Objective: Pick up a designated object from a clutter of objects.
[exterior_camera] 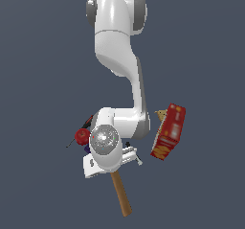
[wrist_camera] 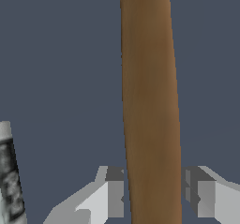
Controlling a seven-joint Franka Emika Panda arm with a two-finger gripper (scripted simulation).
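The hammer's long brown wooden handle point(wrist_camera: 150, 101) runs straight between my two fingers in the wrist view. My gripper point(wrist_camera: 153, 192) is open, with a narrow gap showing between the handle and each grey fingertip point(wrist_camera: 115, 190). In the exterior view the handle point(exterior_camera: 121, 193) sticks out below the wrist toward the front, and the arm hides the hammer's head. The rest of the clutter lies around the arm: a red cracker box point(exterior_camera: 168, 131), a red ball point(exterior_camera: 83, 136) and a dark-shafted screwdriver point(exterior_camera: 87, 124).
A black-and-white stick point(wrist_camera: 9, 181) lies beside the gripper, close to one finger. The cracker box stands tilted on the exterior view's right. The red ball, the screwdriver and a small purple piece point(exterior_camera: 87, 149) crowd the exterior view's left side of the wrist.
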